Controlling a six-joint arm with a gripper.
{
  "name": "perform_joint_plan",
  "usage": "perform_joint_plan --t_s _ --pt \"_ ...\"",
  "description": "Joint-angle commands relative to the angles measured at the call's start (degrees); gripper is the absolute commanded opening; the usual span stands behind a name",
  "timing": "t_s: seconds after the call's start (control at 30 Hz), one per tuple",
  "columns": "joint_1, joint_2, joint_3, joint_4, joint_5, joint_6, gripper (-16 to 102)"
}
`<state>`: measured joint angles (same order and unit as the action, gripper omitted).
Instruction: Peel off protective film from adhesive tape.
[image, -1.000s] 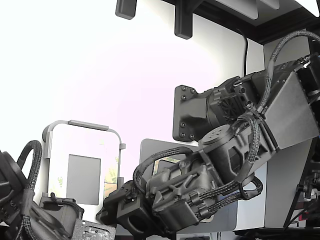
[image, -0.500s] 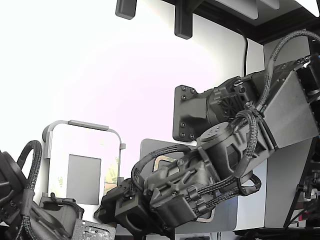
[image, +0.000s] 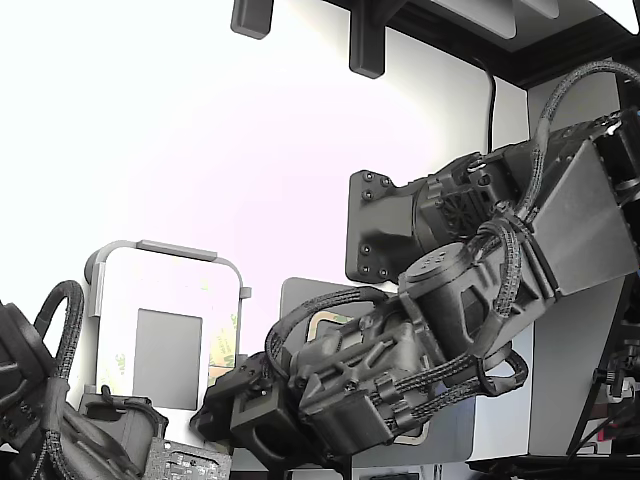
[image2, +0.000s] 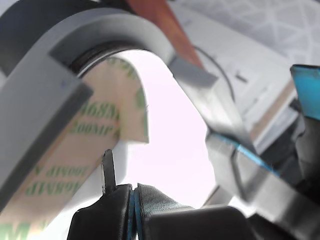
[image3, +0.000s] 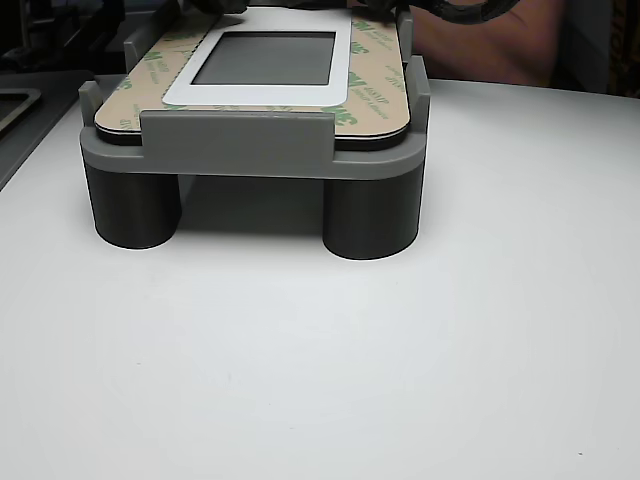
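Film (image2: 75, 150), tan with green print, lies on the panel held in the grey fixture (image3: 240, 140) on the white table (image3: 320, 360). The gripper (image2: 130, 200) is just beside its corner; whether its jaws are spread or pressed together, I cannot tell.

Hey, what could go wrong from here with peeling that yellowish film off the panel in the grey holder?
1. The pale-yellow, green-printed protective film has a corner already lifted and curled back, but the hand might slip off it.
2. The raised grey plastic holder wall curves close beside the film; the hand's thin black fingertip could catch it instead.
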<state>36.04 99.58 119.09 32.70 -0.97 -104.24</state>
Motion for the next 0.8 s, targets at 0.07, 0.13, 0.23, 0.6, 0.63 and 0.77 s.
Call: perform_joint_plan --t_s 0.07,0.13,0.23,0.6,0.63,0.77 --pt "-1.6 5.2 -1.3 3.3 0.4 0.1 -10" --pt "-2.0 9.1 0.8 5.0 1.2 0.6 -5" --pt "-2.5 16.2 4.7 8.8 3.3 2.9 9" --pt "-8.4 30.6 3.3 24.9 3.4 12.2 93" --pt "-10.5 30.4 2.2 25.6 2.0 17.4 93" --pt "-19.8 30.0 -2.5 31.5 -3.1 32.0 95"
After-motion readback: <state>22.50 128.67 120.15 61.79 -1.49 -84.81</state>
